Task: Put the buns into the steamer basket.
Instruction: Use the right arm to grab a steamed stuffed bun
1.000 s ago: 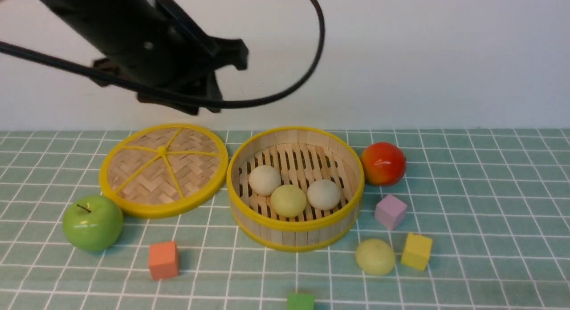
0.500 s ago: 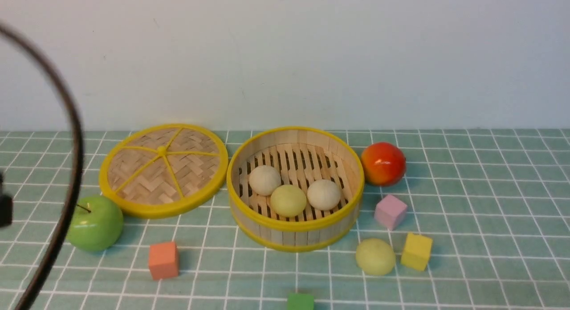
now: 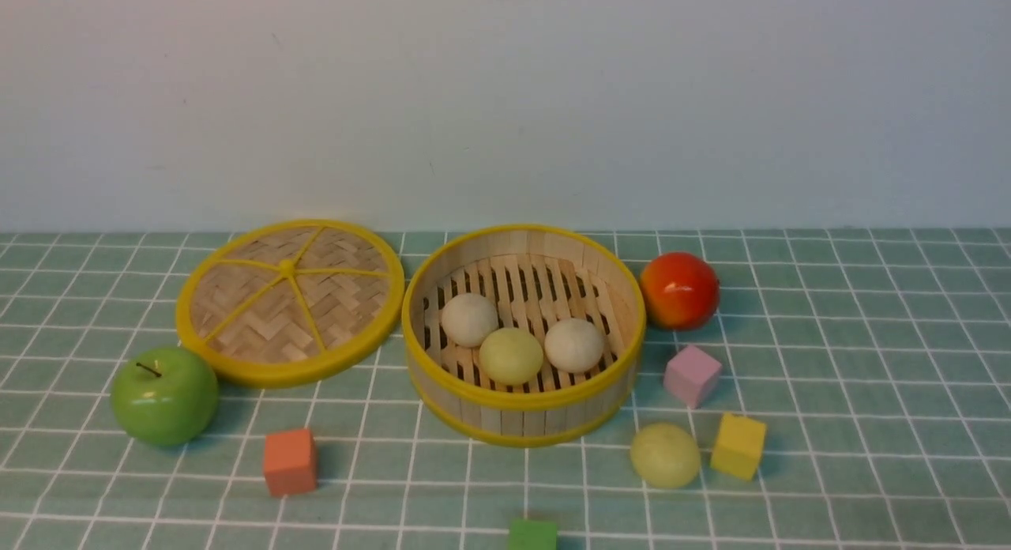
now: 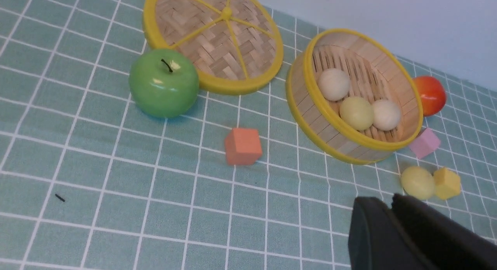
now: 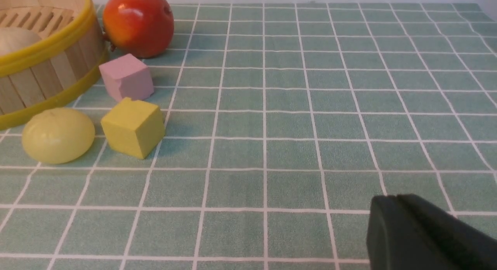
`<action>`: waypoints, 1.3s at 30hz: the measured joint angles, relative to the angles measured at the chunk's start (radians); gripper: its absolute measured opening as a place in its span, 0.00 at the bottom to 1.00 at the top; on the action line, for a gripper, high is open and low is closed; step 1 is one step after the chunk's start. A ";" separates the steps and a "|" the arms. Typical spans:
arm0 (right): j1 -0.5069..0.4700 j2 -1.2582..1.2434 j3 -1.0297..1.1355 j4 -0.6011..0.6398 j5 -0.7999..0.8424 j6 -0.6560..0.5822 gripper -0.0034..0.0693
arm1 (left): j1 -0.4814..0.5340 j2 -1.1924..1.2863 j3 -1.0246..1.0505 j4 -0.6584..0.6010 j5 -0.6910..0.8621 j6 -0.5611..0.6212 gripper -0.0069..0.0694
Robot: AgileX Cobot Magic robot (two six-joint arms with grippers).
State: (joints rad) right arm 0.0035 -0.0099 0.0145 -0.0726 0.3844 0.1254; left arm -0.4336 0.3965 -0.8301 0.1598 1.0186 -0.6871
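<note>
The steamer basket (image 3: 523,425) stands mid-table and holds two off-white buns (image 3: 469,319) (image 3: 574,344) and one pale yellow-green bun (image 3: 511,355). The other yellow-green bun (image 3: 665,454) lies on the cloth in front of the basket's right side, close to a yellow cube (image 3: 738,446); it also shows in the left wrist view (image 4: 417,182) and the right wrist view (image 5: 58,135). Neither gripper shows in the front view. My left gripper (image 4: 390,202) is shut and empty, pulled back from the basket (image 4: 310,107). My right gripper (image 5: 394,198) is shut and empty, well to the right of the loose bun.
The flat woven lid (image 3: 291,300) lies left of the basket. A green apple (image 3: 164,394) and an orange cube (image 3: 290,461) sit front left. A red-orange fruit (image 3: 679,290) and a pink cube (image 3: 692,374) sit right of the basket. A green cube (image 3: 532,535) is at the front edge.
The left arm, which hung above the lid a second ago, has swung away to the left and left the front view. The objects have not moved.
</note>
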 joint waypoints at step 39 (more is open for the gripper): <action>0.000 0.000 0.000 0.000 0.000 0.000 0.15 | 0.368 -0.407 0.684 0.064 -0.651 0.207 0.12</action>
State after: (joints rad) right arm 0.0035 -0.0099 0.0145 -0.0726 0.3844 0.1254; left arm -0.0654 -0.0106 -0.1462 0.2234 0.3672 -0.4805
